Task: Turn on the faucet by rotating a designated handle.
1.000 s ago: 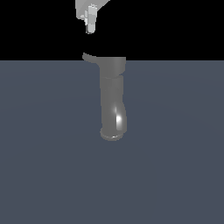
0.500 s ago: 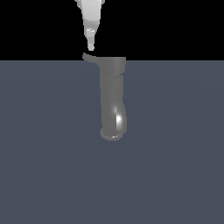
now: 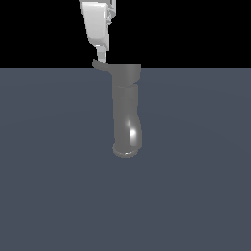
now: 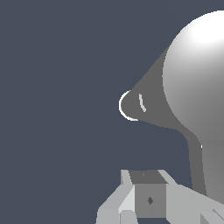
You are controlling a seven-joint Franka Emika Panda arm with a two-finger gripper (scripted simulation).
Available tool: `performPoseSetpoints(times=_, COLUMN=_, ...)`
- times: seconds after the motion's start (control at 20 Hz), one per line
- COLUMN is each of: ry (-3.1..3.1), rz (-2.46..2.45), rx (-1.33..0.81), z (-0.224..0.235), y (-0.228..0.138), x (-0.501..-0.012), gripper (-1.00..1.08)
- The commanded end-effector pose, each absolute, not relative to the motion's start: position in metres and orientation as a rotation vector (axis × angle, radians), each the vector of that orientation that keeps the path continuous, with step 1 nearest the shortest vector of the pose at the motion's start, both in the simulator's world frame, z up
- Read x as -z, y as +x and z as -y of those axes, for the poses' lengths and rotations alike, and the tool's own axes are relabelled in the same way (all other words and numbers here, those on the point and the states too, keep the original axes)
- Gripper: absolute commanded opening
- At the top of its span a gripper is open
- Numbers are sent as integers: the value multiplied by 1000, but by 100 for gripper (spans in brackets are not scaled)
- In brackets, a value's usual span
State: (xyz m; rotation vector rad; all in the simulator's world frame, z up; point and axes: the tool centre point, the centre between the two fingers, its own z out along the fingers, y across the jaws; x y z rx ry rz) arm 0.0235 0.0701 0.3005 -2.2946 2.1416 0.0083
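The jaws (image 3: 100, 55) hang point-down from the top of the exterior view, the white arm (image 3: 95, 22) above them leaning slightly toward that view's left; their tips sit just above the handle (image 3: 100, 64), but whether they touch it, and whether they are apart or together, I cannot tell, since they read as one narrow tip there and only their pale base (image 4: 148, 199) shows in the wrist view. The handle is a short thin lever sticking out toward the exterior view's left from the wide cap (image 3: 127, 72) of the faucet (image 3: 126, 110). From the cap the dark-grey body runs straight down and ends in a rimmed round base (image 3: 125, 151). The faucet stands upright on the slate-blue tabletop (image 3: 196, 171), which stretches on either side and in front.
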Motion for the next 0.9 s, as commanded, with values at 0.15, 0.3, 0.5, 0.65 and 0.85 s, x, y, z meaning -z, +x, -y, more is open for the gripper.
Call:
performPoseSetpoints(times=0.15, ry=-2273, rz=-2169, rx=0, z=-71, y=26, x=-297, gripper=-100)
performPoseSetpoints(times=0.3, ry=-2273, rz=-2169, rx=0, z=-71, y=26, x=-297, gripper=-100)
performPoseSetpoints(times=0.5, ry=-2274, rz=-2168, rx=0, z=-73, y=18, x=-297, gripper=-100)
performPoseSetpoints(times=0.65, ry=-2274, rz=-2168, rx=0, z=-75, y=10, x=-297, gripper=-100)
performPoseSetpoints(times=0.85, ry=-2274, rz=-2168, rx=0, z=-77, y=-1, x=-297, gripper=-100)
